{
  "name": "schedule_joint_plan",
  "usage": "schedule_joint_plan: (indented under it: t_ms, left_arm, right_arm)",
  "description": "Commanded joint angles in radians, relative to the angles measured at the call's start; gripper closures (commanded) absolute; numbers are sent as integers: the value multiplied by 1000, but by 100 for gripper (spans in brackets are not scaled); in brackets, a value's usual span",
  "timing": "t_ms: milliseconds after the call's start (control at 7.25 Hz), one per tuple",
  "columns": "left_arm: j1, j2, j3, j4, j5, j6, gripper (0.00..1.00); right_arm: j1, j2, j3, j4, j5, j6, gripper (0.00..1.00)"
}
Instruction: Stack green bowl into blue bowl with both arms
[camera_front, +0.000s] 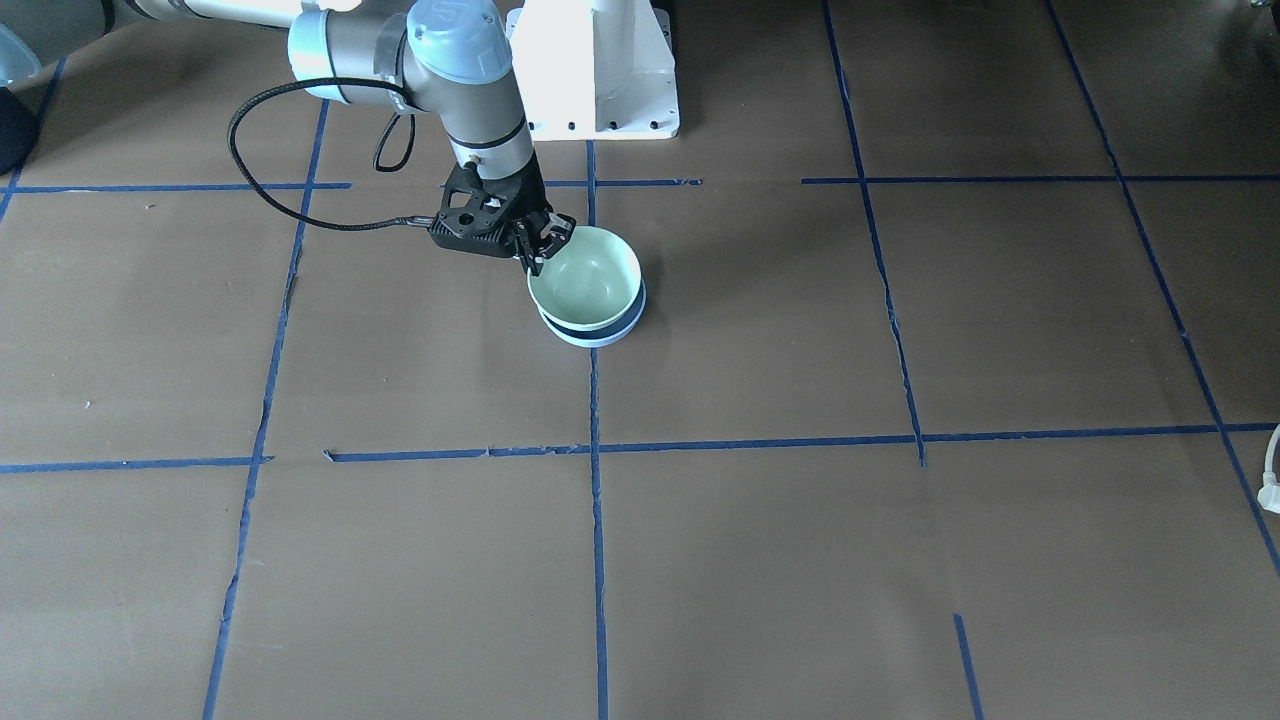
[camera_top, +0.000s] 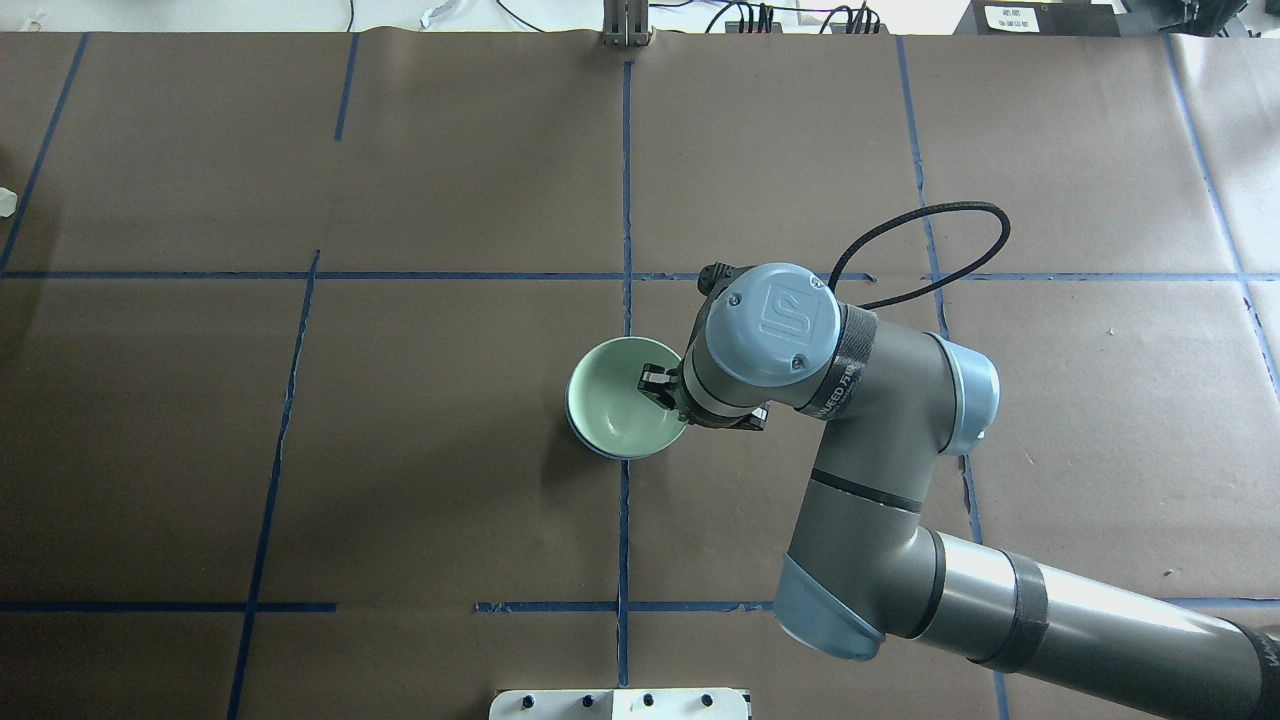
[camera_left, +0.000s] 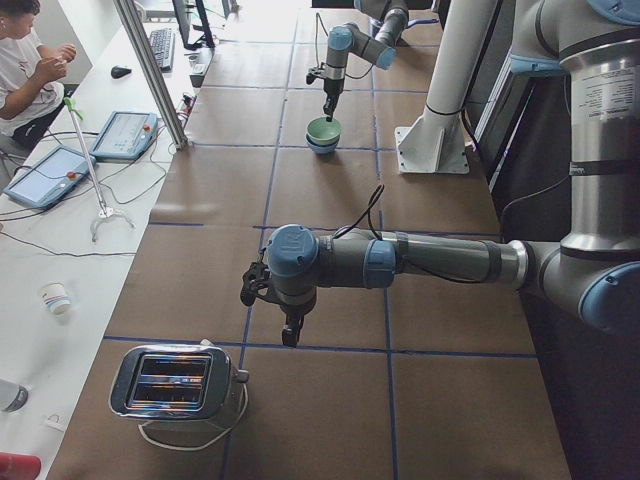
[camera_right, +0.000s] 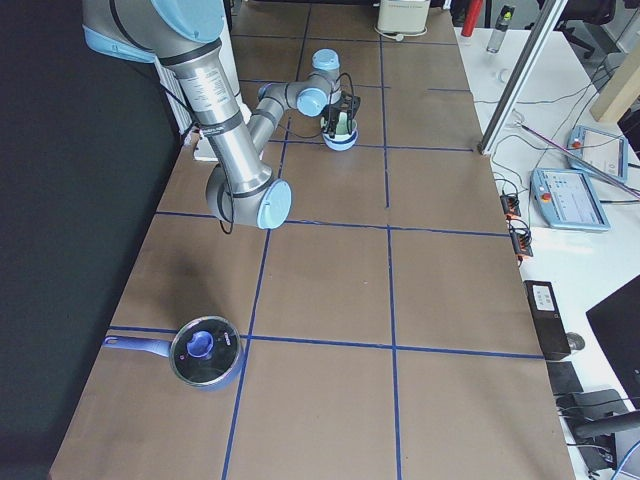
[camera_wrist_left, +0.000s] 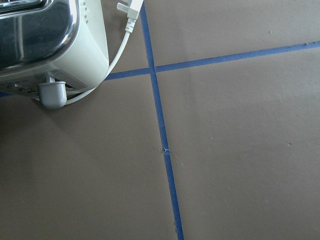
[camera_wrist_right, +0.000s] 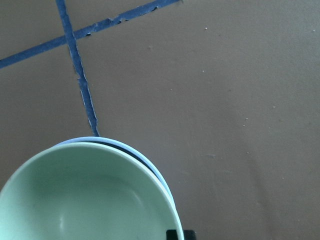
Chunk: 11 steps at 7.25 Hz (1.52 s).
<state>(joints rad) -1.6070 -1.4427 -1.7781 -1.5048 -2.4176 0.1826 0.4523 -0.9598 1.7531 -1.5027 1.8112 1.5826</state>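
Observation:
The mint-green bowl (camera_front: 590, 285) sits nested in the pale blue bowl (camera_front: 600, 335), slightly tilted with a dark gap at its side, near the table's middle by the robot's base. Both also show in the overhead view, green (camera_top: 620, 400) over blue (camera_top: 590, 445), and in the right wrist view, green (camera_wrist_right: 85, 200) and blue (camera_wrist_right: 150, 162). My right gripper (camera_front: 540, 245) straddles the green bowl's rim, one finger inside, shut on it. My left gripper (camera_left: 290, 335) hangs above bare table far off by the toaster; I cannot tell whether it is open or shut.
A chrome toaster (camera_left: 175, 385) with a white cord and plug (camera_wrist_left: 131, 12) stands at the table's end on my left. A blue pot with a lid (camera_right: 205, 350) sits at the end on my right. The white pedestal (camera_front: 600, 70) is just behind the bowls.

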Motion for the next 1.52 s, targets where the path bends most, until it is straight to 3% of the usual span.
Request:
schedule_joint_plan:
  t_ms: [0,276,414,552,828,966,1379]
  left_arm:
    - [1,1,2,0,2,0,0]
    - [1,-1,2,0,2,0,0]
    - [1,-1,2,0,2,0,0]
    - [1,-1,2,0,2,0,0]
    - [1,-1,5,0,6,-2,0]
    - [1,1,5,0,8,1,0]
    - [4,1,26,2,37,0,0]
  right_arm:
    - [-4,1,-47,67,-4,7,100]
    - [-4,1,-46,67,-4,7,100]
    - [-4,1,-46,67,-4,7,90]
    - [-4,0,-44,67,-6,-7,5]
    - [40,-2,-11,50,17,-59,0]
    - [101,-2,-3,-2,90,-123,0]
    - [399,-135,-1,-65,323,-626,0]
